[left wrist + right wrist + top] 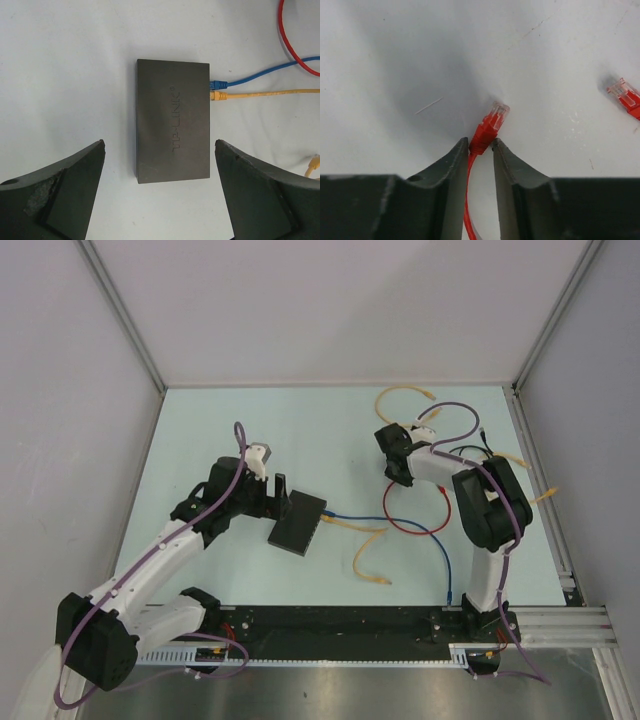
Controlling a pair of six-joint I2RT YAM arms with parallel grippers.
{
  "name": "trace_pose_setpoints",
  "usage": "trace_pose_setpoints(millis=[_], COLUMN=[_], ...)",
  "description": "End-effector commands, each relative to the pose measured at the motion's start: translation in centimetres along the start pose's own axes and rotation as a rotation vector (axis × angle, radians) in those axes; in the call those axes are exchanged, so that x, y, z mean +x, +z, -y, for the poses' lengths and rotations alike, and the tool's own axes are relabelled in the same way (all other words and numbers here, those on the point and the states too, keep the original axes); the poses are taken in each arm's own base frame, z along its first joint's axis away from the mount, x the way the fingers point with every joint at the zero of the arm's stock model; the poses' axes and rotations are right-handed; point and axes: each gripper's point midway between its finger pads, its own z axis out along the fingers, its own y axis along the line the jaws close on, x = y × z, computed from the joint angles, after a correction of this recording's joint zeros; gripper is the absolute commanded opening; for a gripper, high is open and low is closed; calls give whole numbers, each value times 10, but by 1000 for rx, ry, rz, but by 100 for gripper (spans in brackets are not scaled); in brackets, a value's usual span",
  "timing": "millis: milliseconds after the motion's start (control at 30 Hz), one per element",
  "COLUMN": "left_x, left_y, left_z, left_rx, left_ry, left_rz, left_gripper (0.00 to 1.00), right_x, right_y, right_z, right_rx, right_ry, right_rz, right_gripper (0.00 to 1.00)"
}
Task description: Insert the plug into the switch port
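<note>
Nearly closed, the right gripper (480, 146) has its two dark fingers (451, 170) pinched on the red boot of the plug (492, 119), one on each side. The plug's clear tip sticks out past the fingertips and points up and slightly right in the wrist view, low over the white table (395, 60). Behind the boot the red cable (467, 200) runs back down between the fingers. A second red plug (625, 97) lies on the surface well off to the right, apart from the grip. From above, this gripper (398, 466) sits toward the far right of the table, with the red cable (400, 527) looping below it. The switch (298, 523) lies well apart to the left, near the middle of the table, flat with its lettered top up. A blue cable (260, 75) and a yellow cable (270, 93) are plugged side by side into its socket edge. The left gripper (160, 145) hovers over the switch (165, 100) with its jaws spread wide, one on either side, touching nothing.
</note>
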Motion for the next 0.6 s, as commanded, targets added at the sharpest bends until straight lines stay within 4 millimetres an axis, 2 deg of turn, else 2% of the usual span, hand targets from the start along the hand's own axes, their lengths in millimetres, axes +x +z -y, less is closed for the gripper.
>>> trace_pose_setpoints(millis=[0, 33, 67, 167, 233, 267, 300, 433, 467, 533, 567], left_x=[-6, -5, -6, -6, -6, -6, -7, -10, -10, -11, -12], left_y=[-1, -1, -1, -2, -2, -2, -2, -2, -2, -2, -2], left_z=[0, 0, 0, 1, 2, 3, 4, 12, 14, 23, 26], left_rx=[6, 7, 9, 11, 18, 21, 29, 70, 85, 132, 151], left_ry=[6, 7, 7, 8, 7, 7, 3, -17, -24, -56, -69], left_rz=[24, 19, 22, 24, 26, 27, 28, 35, 38, 42, 44], left_gripper=[95, 95, 95, 95, 95, 95, 95, 95, 95, 95, 95], right_x=[6, 6, 7, 5, -2, -5, -12, -8, 0, 6, 21], right_y=[17, 17, 18, 15, 3, -2, -14, -50, -64, -83, -98], right_z=[1, 2, 2, 2, -7, -9, -20, -43, -53, -57, -67], right_rx=[30, 30, 28, 13, -29, -48, -101, -226, -257, -283, -311], right_ry=[10, -13, -25, -114, -171, -265, -302, -562, -628, -800, -885], right_rz=[-1, 1, -1, 3, 29, 41, 63, 101, 115, 148, 168], right_gripper=[27, 24, 15, 0, 0, 0, 0, 0, 0, 0, 0])
